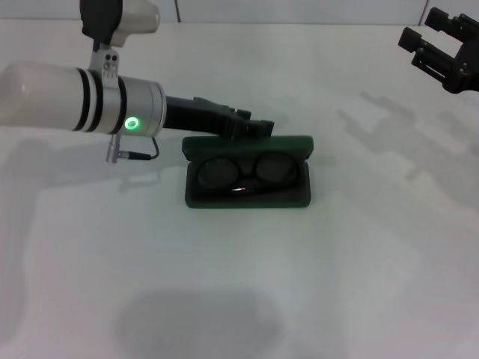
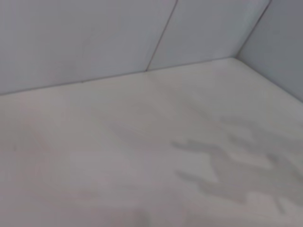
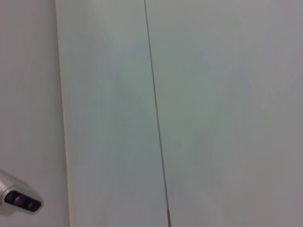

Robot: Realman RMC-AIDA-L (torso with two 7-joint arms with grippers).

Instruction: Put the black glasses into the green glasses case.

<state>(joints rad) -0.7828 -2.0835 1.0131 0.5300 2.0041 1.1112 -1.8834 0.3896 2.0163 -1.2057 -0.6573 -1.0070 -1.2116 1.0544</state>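
Observation:
The green glasses case (image 1: 248,197) lies open in the middle of the white table, its lid (image 1: 248,145) standing up at the back. Inside it, on the dark lining, rest the black glasses (image 1: 247,172), lenses up and side by side. My left gripper (image 1: 253,126) reaches in from the left and sits just behind the top edge of the lid, at or very near it. My right gripper (image 1: 425,51) hangs open high at the far right, well away from the case. Neither wrist view shows the case or the glasses.
The white table (image 1: 359,262) stretches around the case on all sides. A pale panelled wall (image 2: 94,38) runs along its far edge. The left forearm (image 1: 82,97) with a green light spans the upper left.

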